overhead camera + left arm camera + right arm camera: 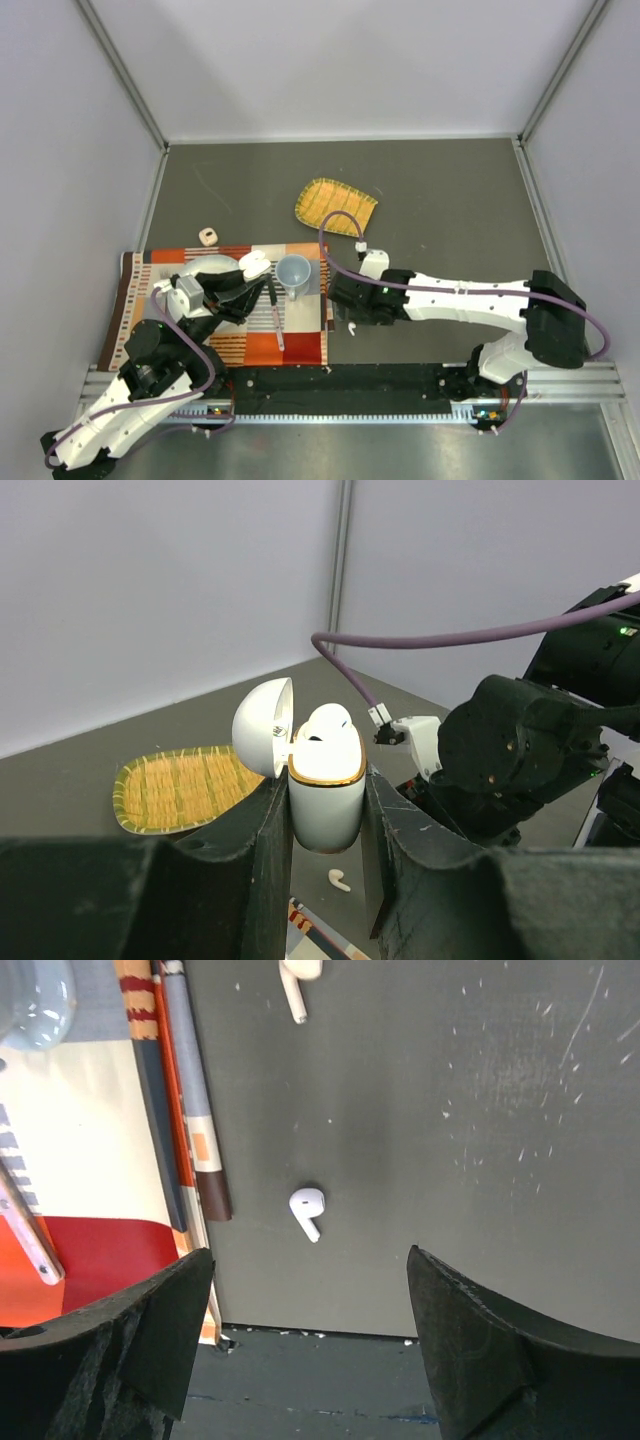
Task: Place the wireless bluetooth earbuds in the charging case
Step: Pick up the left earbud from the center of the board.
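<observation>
My left gripper [325,810] is clamped on the white charging case [326,798], lid flipped open, with no earbud sitting in its mouth. My right gripper [310,1330] hangs with its fingers spread apart over the dark table [480,1140], one earbud [307,1208] lying loose between them, just beside the striped mat [90,1140]. The other earbud [297,980] lies farther along that mat edge.

White arms [470,298], black joints (purple cables [450,637]); fingers [480,1350] seemingly black.
</observation>
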